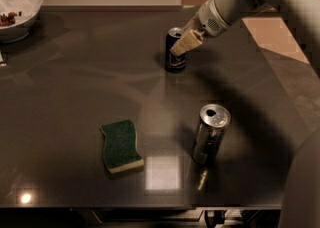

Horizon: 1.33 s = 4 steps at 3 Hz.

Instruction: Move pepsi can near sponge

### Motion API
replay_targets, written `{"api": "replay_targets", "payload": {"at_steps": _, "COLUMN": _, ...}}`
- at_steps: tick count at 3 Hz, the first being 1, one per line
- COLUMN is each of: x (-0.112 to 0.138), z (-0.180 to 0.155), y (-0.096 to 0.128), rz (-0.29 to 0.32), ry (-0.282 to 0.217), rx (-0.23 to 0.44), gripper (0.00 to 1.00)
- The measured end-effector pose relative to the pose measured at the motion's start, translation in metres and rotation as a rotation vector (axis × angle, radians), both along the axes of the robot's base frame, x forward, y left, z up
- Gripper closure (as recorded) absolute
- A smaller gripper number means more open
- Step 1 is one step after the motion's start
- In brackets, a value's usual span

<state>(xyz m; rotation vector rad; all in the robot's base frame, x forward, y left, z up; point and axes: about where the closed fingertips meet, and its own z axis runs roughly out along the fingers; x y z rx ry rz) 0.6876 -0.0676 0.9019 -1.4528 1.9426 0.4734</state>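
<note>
Your gripper was at the top of the pepsi can — whether it had clamped on, I cannot tell. The sponge lay well apart from the gripper, nearer and to its left — you had the whole carry left.

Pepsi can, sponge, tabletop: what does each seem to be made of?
The pepsi can looks like thin metal: glossy dark printed side, silver rim. The sponge looks like soft foam, pale yellow, under a matte green scouring layer. The tabletop is hard and polished, stone or laminate, I cannot tell; it mirrors a light. The gripper is at the pepsi can's top edge.
</note>
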Motion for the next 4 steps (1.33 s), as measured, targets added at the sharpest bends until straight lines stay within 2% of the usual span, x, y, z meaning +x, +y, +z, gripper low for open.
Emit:
{"api": "replay_targets", "payload": {"at_steps": 1, "x": -0.018, "z": 0.008, "y": 0.007, "rz": 0.053, "ry": -0.001, "rx": 0.017, "gripper": 0.88}}
{"api": "replay_targets", "payload": {"at_steps": 2, "x": -0.051, "z": 0.021, "y": 0.017, "rz": 0.135, "ry": -0.007, "rx": 0.029, "gripper": 1.0}}
{"api": "replay_targets", "payload": {"at_steps": 3, "x": -0.091, "z": 0.027, "y": 0.03, "rz": 0.235, "ry": 0.004, "rx": 0.033, "gripper": 1.0}}
{"api": "replay_targets", "payload": {"at_steps": 4, "x": -0.124, "z": 0.022, "y": 0.041, "rz": 0.315, "ry": 0.035, "rx": 0.029, "gripper": 1.0}}
